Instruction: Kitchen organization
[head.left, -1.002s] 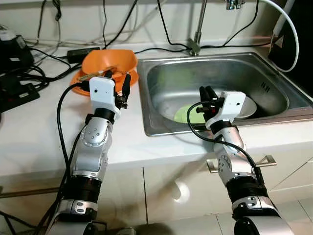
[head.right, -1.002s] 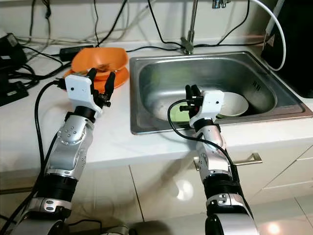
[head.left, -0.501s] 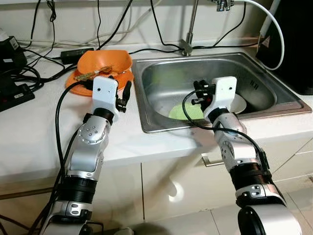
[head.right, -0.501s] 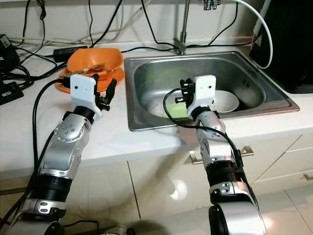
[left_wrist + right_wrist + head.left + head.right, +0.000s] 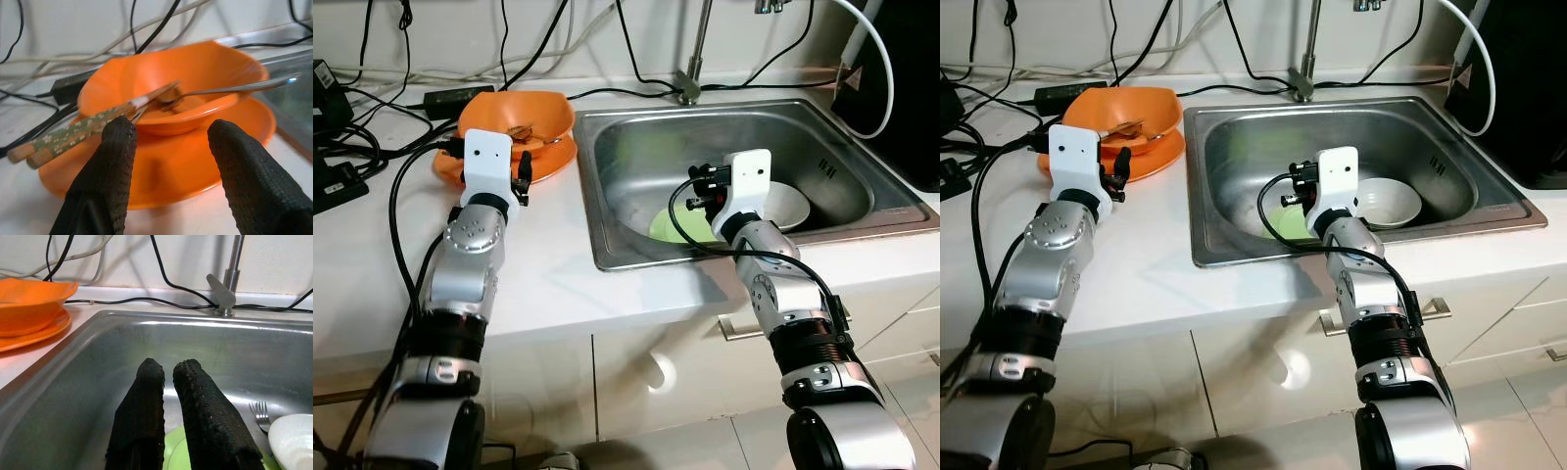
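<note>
An orange bowl sits on an orange plate on the white counter, left of the steel sink. Green patterned chopsticks and a metal spoon lie in the bowl. My left gripper is open, just in front of the plate's near rim, with nothing between its fingers. In the sink lie a green plate, a white bowl and a fork. My right gripper hangs shut and empty over the green plate, inside the sink.
Black cables and power adapters crowd the counter's back left. The faucet stands behind the sink, with a white hose and a black appliance at the right. Cupboard fronts with a handle are below the counter edge.
The camera has shifted. My right gripper has moved only slightly, still over the green plate. My left gripper has shifted slightly left before the orange plate.
</note>
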Tool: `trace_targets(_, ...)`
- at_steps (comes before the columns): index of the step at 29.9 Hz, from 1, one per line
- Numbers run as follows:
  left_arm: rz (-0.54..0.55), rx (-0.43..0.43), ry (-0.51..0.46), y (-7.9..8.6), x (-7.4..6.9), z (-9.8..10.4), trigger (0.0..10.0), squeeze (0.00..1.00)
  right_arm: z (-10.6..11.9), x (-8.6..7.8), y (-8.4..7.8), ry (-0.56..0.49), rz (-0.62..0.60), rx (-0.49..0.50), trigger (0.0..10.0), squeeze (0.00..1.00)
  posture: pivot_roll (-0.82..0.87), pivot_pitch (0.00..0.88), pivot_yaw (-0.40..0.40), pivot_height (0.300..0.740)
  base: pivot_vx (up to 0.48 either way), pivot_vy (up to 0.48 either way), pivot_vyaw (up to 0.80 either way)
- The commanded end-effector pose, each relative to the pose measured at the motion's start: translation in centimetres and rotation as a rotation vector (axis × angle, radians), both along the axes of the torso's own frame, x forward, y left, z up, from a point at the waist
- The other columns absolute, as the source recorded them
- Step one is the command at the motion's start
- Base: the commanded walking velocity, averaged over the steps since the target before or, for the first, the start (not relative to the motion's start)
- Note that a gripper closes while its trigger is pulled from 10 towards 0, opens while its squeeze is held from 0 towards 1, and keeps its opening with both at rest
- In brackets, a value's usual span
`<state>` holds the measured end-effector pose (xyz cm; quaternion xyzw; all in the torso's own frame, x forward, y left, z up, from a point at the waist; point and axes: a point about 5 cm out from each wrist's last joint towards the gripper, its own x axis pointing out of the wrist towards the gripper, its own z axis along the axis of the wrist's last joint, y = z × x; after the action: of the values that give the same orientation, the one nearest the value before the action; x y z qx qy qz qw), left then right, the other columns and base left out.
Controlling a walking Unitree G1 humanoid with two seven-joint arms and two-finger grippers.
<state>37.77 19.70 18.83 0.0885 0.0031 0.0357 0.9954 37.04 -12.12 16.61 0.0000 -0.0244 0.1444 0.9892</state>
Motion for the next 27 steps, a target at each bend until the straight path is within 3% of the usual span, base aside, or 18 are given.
trace_targets(1, 0.019, -0.018, 0.029, 0.2, 0.3, -0.1, 10.0, 0.0, 0.8, 0.1, -0.2, -0.021, -0.006, 0.0, 10.0, 0.0, 0.07, 0.011, -0.009, 0.74, 0.0, 0.0, 0.0)
trace_targets(7, 0.027, -0.084, 0.083, 0.1, 1.0, -0.5, 10.0, 0.0, 1.1, 0.1, -0.8, -0.026, -0.028, -0.001, 10.0, 0.0, 0.05, 0.018, -0.001, 0.74, 0.0, 0.0, 0.0)
trace_targets(17, -0.012, -0.127, 0.016, -1.4, 0.6, 1.3, 10.0, 0.0, 1.1, -0.1, -0.9, -0.033, -0.039, 0.019, 10.0, 0.0, 0.06, 0.03, -0.003, 0.74, 0.0, 0.0, 0.0)
trace_targets(27, 0.044, -0.082, 0.091, -0.5, 1.6, 1.6, 10.0, 0.0, 1.2, 0.0, -0.3, -0.031, -0.028, 0.025, 10.0, 0.0, 0.07, 0.027, 0.001, 0.74, 0.0, 0.0, 0.0)
